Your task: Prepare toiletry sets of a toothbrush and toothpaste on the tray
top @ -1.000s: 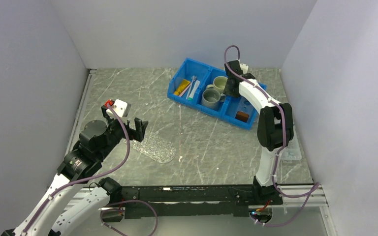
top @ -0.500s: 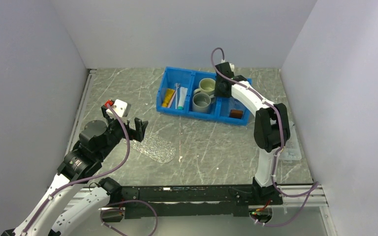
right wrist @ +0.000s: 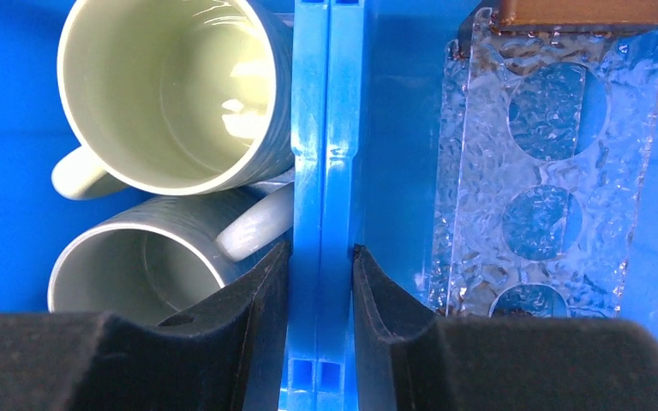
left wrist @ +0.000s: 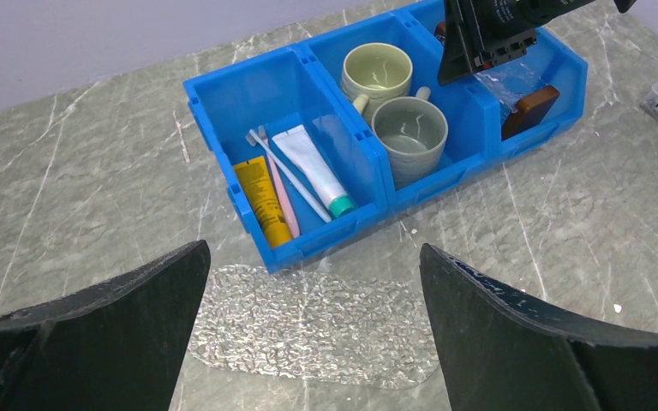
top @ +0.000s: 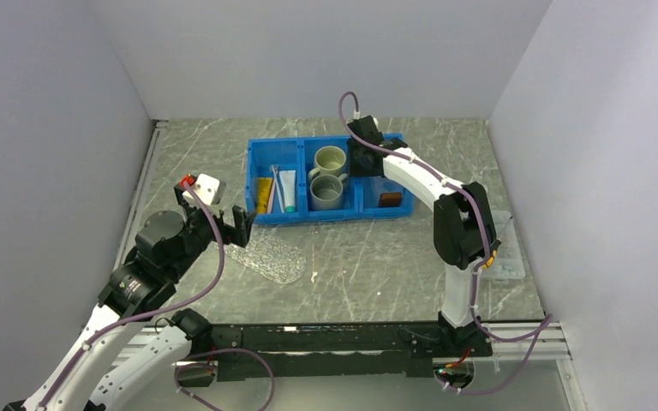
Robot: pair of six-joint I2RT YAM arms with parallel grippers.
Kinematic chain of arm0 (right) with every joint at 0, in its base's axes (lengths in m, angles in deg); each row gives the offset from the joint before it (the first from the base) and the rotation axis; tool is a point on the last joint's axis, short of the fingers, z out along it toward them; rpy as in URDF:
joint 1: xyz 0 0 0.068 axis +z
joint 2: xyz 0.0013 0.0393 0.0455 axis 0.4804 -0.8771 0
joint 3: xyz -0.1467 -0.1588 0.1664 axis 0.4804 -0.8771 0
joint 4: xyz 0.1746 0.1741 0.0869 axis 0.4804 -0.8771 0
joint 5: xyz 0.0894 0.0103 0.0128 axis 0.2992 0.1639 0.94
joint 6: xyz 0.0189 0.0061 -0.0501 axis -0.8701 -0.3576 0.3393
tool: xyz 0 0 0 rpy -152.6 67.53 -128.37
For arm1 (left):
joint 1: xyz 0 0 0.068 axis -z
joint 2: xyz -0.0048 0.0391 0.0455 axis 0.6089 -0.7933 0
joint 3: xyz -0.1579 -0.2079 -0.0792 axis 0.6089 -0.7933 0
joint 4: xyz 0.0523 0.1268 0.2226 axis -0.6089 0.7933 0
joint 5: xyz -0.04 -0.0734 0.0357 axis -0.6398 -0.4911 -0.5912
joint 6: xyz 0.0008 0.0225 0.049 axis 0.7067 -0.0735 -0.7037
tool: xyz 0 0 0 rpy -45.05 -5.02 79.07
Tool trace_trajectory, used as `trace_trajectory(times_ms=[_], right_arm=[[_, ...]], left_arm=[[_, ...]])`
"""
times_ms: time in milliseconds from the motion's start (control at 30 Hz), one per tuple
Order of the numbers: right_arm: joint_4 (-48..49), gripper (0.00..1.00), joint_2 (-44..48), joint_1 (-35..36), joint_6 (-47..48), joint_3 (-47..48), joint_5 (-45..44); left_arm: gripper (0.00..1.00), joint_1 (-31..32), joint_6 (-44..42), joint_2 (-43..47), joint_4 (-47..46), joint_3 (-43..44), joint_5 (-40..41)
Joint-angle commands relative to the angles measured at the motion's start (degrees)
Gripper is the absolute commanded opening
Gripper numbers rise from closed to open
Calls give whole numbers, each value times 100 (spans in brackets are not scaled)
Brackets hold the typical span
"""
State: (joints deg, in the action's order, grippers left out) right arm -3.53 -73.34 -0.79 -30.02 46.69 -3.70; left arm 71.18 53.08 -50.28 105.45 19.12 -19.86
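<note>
grey marbled table [top: 377, 257] fills the floor of a pale-walled booth. toward the back sits a blue plastic three-compartment bin [left wrist: 240, 73]. the right end effector [right wrist: 320, 257] is clamped on the double wall between its middle and right compartments, with one finger on each side and both pressed against the plastic.

the bin's left compartment holds all four toiletry pieces lying side by side. a flat yellow-orange toothpaste tube [left wrist: 261, 201] lies along the left wall, with a thin pinkish toothbrush [left wrist: 284, 205] just beside it. next comes a thin pale blue-white toothbrush [left wrist: 291, 178], and then a white toothpaste tube with a teal cap [left wrist: 313, 171].

a clear oval tray with a glittery textured surface [left wrist: 308, 325] lies flat on the table, near the bin's left end and in front of it. the left end effector [top: 224, 224] hovers over the tray's near-left edge, its jaws spread as wide as they go, holding nothing.

the middle compartment carries a pale yellow-green mug [right wrist: 176, 90] and a grey mug [right wrist: 128, 274], touching each other. the right compartment holds a clear textured strip with round holes [right wrist: 548, 171] and a small brown block [right wrist: 578, 10]. a small clear rectangular box [top: 501, 257] rests at the table's right edge.
</note>
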Motion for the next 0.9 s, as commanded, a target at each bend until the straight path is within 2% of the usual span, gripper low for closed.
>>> trace_trajectory(times_ms=[0,367,600,867], right_arm=[[358,0,39,43,-478,257,248],[210,0,-169,47,-1421,592,-251],[-72,0,-344,-23,-1593,956,-523],[-2,0,-309,-48,-1324,875,-384]], left_arm=[[99,-22,-50,38,-98,-16,90],[99,-22,-50,41,-87,-17,117],[99,-26,-56,56,-94,-16,126],[99,-23,-56,55,-99,-23,105]])
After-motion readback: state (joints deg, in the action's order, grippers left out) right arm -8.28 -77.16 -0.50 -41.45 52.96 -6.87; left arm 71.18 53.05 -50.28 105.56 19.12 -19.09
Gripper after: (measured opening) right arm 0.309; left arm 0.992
